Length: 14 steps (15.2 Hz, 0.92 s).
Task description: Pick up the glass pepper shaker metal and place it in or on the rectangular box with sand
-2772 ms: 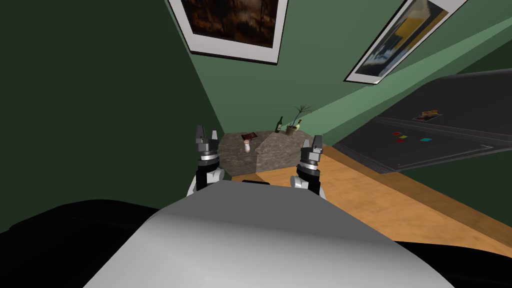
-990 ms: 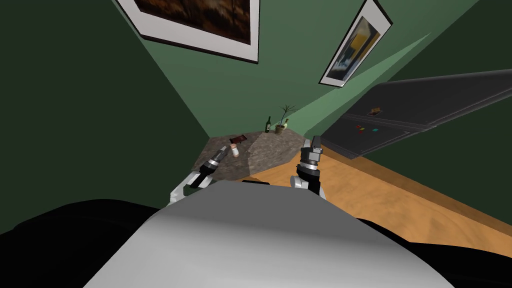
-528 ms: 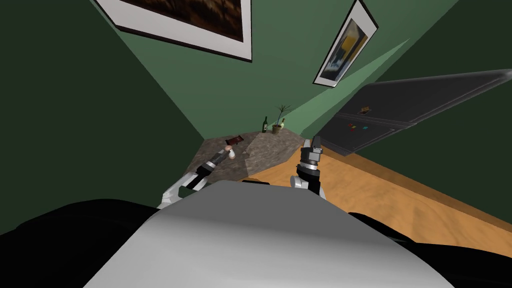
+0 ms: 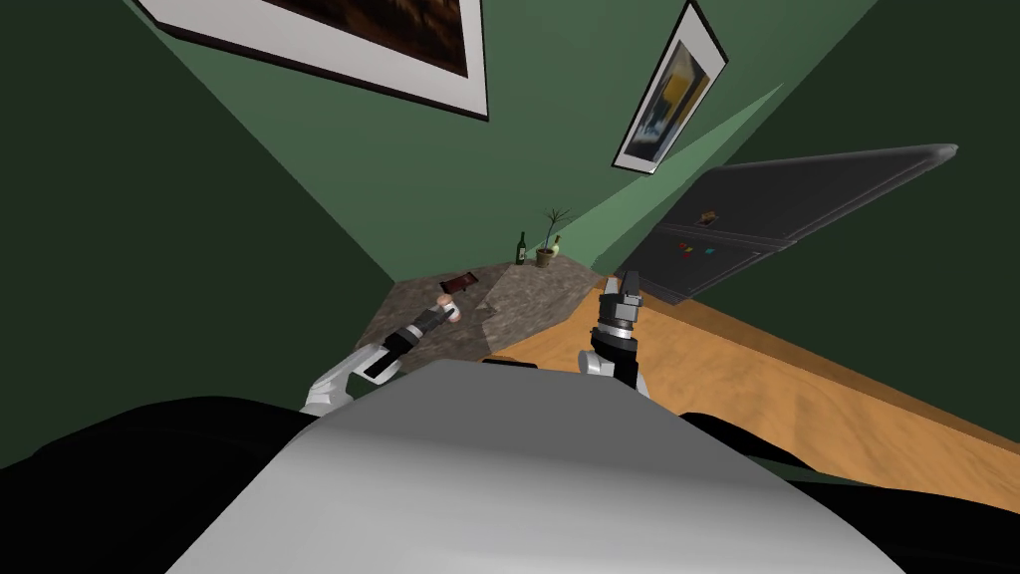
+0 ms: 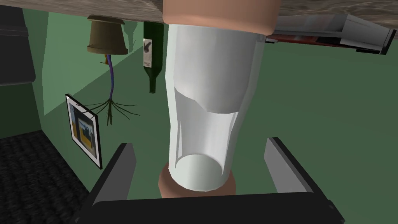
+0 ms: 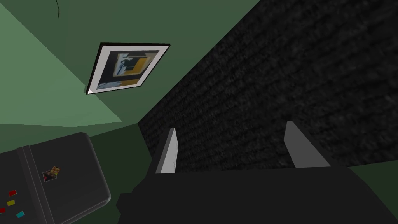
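The pepper shaker [image 5: 210, 97], a clear glass body with pinkish-brown caps at both ends, stands on the stone counter [image 4: 518, 299]. My left gripper [image 5: 202, 167] is open around it. The fingers [image 5: 124, 167] stand on either side, apart from the glass. In the head view the left arm reaches out to the shaker [image 4: 451, 313], and the left gripper [image 4: 441, 309] is at it. The flat reddish-brown box [image 4: 459, 284] lies just beyond the shaker, and its edge shows behind the shaker as the box [image 5: 330, 33]. My right gripper [image 4: 620, 289] is held upright near my chest, open and empty [image 6: 233, 151].
A green bottle [image 4: 520, 249] and a potted plant [image 4: 545, 256] stand at the counter's far end, in the corner of the green walls. A dark fridge [image 4: 757, 229] with coloured magnets is at the right. Wooden floor [image 4: 777, 389] lies between it and the counter.
My left arm has swung down from upright and reached forward until its fingers flank the shaker. The head view has rolled and shifted. The right arm has kept its pose.
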Motion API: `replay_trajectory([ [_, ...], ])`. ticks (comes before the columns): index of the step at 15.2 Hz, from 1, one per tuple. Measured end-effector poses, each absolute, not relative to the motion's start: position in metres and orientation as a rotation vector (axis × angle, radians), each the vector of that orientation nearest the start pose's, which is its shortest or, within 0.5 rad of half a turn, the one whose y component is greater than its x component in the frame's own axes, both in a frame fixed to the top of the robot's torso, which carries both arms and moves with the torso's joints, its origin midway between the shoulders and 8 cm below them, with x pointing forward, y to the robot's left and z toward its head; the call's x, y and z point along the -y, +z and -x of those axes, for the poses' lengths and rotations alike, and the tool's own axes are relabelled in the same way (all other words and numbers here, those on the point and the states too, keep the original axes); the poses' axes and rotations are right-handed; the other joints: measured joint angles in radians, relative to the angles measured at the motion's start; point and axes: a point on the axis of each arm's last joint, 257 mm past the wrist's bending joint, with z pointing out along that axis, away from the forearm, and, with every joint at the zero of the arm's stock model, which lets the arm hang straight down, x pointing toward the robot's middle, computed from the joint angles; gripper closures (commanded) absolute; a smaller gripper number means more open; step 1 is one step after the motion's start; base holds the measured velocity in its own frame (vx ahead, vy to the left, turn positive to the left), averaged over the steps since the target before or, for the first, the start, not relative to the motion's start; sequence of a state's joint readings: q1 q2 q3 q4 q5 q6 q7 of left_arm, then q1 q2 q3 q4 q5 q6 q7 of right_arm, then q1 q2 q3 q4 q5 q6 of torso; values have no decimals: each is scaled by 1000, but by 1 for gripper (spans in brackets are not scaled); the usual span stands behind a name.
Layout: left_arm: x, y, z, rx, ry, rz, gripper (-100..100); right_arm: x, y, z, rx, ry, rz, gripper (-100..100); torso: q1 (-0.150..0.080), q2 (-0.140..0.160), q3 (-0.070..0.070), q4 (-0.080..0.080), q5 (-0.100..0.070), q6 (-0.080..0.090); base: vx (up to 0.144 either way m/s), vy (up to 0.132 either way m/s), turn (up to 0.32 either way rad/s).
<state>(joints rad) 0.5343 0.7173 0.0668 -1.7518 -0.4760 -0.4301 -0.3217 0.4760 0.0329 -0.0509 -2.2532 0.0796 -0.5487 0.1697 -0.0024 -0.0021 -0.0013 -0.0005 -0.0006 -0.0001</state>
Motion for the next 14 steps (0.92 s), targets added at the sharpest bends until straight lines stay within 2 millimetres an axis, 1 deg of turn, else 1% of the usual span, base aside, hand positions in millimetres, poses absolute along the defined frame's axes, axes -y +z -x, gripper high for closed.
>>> replay_trajectory([
  [1, -372, -249, -371, -1725, -309, -139, 100, 286, 29, -341, -639, 1060, -529, 0, 1, 1, 1, 0, 0, 0, 0, 0, 0],
  [6, -372, -249, -371, -1725, -306, -141, 100, 286, 29, -341, -639, 1060, -529, 0, 2, 2, 1, 0, 1, 0, 0, 0, 0],
  [7, -372, -249, -371, -1725, -306, -141, 100, 286, 29, -341, -639, 1060, -529, 0, 2, 2, 1, 0, 1, 0, 0, 0, -150],
  [8, -377, -247, -375, -1725, -294, -135, 100, 286, 29, -341, -639, 1060, -529, 0, 2, 2, 1, 1, 1, 2, 2, 9, -299],
  [11, -411, -242, -390, -1720, -225, -87, 100, 286, 29, -341, -639, 1060, -529, 0, 4, 0, 0, 1, 1, 2, 10, 23, -251],
  [13, -427, -236, -401, -1714, -186, -61, 100, 286, 29, -341, -639, 1060, -529, 0, 4, -1, 0, 1, 1, 2, 8, 19, -210],
  [14, -439, -232, -406, -1711, -162, -43, 100, 286, 29, -341, -639, 1060, -529, 0, 4, -1, 0, 1, 0, 2, 10, 17, -219],
])
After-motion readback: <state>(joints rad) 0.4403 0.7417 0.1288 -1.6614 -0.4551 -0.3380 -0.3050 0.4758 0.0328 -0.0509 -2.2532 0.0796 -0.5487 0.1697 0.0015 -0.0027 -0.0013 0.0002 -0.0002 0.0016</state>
